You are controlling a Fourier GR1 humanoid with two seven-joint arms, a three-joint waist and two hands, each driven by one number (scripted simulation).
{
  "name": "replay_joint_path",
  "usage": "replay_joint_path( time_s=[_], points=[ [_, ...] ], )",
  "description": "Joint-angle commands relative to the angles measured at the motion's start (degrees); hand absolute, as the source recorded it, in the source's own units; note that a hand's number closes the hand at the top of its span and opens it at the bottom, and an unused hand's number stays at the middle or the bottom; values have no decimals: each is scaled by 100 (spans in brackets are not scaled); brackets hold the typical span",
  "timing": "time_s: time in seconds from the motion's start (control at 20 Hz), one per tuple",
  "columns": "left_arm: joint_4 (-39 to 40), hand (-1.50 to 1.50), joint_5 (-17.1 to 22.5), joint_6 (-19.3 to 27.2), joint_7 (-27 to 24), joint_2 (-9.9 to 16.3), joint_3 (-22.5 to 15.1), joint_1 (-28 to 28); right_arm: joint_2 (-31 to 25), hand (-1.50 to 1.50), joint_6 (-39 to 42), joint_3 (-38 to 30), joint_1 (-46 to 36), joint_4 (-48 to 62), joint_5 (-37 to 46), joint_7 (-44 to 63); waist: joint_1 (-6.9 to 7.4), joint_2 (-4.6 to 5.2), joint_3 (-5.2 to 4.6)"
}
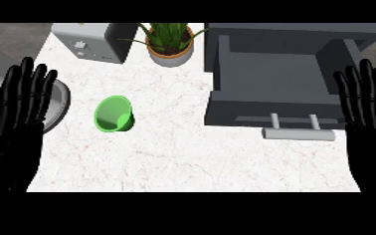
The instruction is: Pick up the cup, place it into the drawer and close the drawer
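A green cup [115,114] lies on its side on the white marble counter, left of centre, its mouth facing the lower left. The dark grey drawer [272,79] stands pulled out at the right, its inside bare, with a light grey bar handle [299,133] on its front. My left hand [22,104] rests open at the left edge, fingers up, a short way left of the cup. At the right edge my right hand [360,104] rests open too, fingers up, beside the drawer's right wall.
A potted green plant [170,44] stands at the back centre. A grey toaster-like appliance [92,41] sits at the back left. A grey round rim [58,107] shows partly behind my left hand.
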Motion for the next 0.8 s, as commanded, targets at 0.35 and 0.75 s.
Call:
replay_joint_path(
  time_s=[0.35,0.75],
  points=[
    [1317,-150,3209,-3057,143,848,-620,-156,-57,-150,437,595,-20,134,-123,422,-318,-97,61],
    [4056,-150,4515,-4827,136,1802,205,-1476,-315,-150,661,218,-519,465,-427,806,-260,-188,97]
  ],
)
